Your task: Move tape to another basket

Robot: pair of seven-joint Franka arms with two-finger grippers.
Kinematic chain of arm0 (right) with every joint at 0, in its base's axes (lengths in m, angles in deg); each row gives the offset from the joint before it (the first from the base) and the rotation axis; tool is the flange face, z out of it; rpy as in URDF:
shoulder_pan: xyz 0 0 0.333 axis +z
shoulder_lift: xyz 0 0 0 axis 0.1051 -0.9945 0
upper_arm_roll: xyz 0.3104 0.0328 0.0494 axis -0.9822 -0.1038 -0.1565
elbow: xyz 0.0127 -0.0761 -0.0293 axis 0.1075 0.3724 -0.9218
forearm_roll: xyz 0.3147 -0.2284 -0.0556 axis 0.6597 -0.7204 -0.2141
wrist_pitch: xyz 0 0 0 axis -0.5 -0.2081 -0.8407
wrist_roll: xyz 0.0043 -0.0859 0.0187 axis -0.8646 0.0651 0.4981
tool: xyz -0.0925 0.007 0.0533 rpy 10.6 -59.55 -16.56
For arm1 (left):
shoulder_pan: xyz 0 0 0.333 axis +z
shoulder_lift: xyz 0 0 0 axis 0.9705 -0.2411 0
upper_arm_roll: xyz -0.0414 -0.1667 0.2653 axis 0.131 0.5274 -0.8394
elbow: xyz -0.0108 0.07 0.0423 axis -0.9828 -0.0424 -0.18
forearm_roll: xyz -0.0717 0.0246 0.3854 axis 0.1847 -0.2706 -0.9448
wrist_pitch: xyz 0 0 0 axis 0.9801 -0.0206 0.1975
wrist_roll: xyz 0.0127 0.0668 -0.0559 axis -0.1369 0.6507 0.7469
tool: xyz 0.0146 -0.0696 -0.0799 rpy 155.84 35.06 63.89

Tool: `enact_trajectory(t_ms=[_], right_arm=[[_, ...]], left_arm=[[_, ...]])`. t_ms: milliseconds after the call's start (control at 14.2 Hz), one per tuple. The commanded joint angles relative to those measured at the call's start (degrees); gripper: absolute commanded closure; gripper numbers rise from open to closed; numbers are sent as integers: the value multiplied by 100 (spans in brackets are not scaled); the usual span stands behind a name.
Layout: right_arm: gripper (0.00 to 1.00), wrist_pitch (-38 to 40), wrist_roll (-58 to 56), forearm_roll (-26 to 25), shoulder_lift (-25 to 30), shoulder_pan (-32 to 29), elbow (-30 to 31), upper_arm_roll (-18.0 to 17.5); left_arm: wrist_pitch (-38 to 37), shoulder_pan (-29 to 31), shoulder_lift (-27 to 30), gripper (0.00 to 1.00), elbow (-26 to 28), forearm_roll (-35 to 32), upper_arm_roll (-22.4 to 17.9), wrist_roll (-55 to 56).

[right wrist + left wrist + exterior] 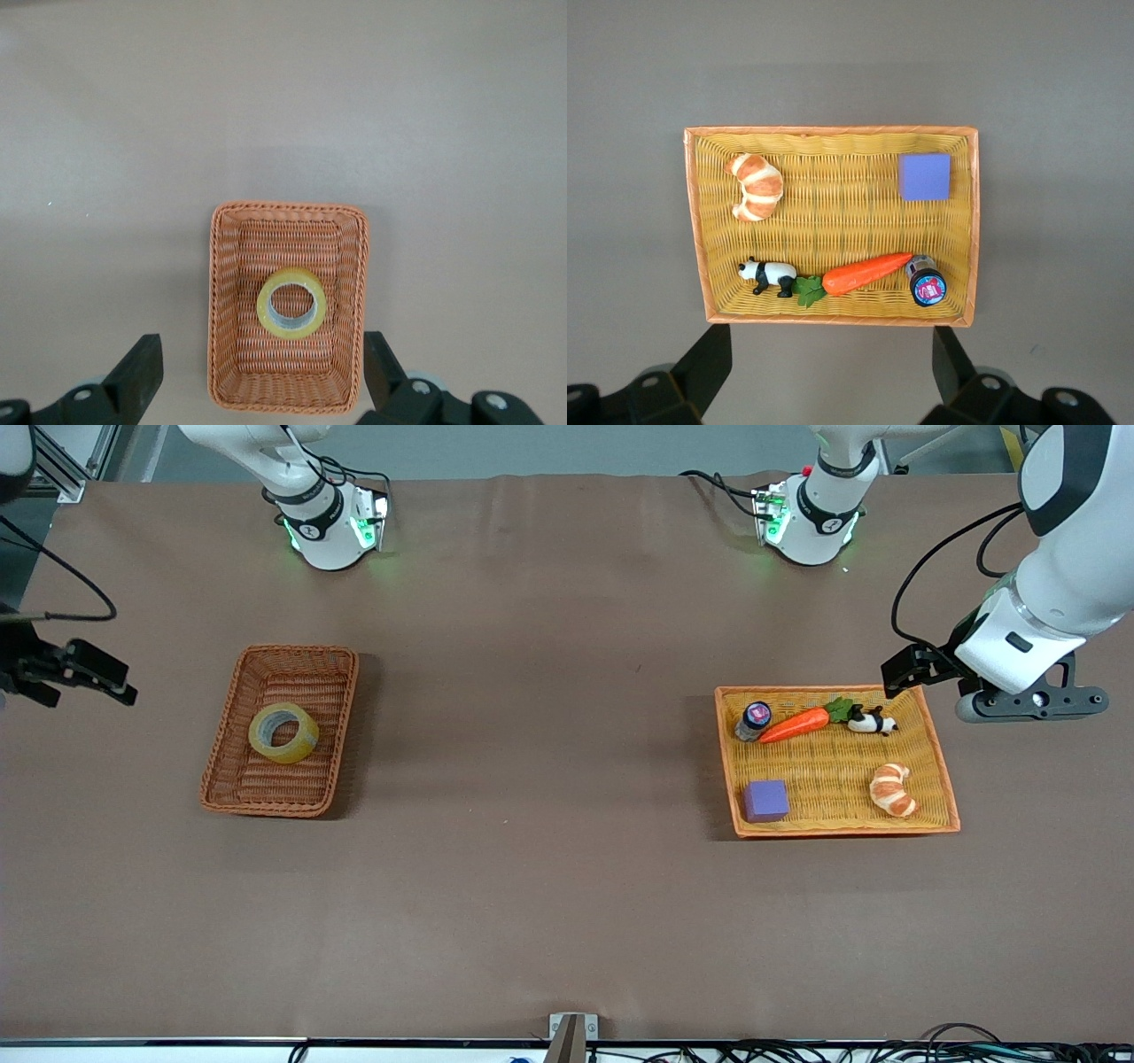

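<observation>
The tape [259, 737], a yellowish ring, lies flat in the reddish-brown wicker basket [232, 717] toward the right arm's end of the table. In the right wrist view the tape [263, 305] sits in the middle of the basket [221, 301]. My right gripper [97, 673] is open and empty, up over the table's edge beside that basket; its own view [261, 363] shows both fingers spread wide. My left gripper [912, 666] is open and empty, over the table at a corner of the yellow tray basket [842, 831], with its fingers spread in its own view [830, 363].
The shallow yellow tray basket [833, 133] holds a croissant [892, 789], a purple cube [765, 800], a carrot [797, 724], a panda figure [873, 723] and a small bottle [754, 719]. Brown table lies between the two baskets.
</observation>
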Motion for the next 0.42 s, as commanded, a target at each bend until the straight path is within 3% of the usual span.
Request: enact_trajectory(t_ms=[0, 351], right_arm=[[0, -120, -49, 44, 218, -141, 411, -107], [0, -182, -49, -45, 209, -97, 366, -107]], left_arm=[[-90, 11, -19, 0, -96, -77, 19, -107], [-90, 2, -28, 0, -96, -95, 19, -107]])
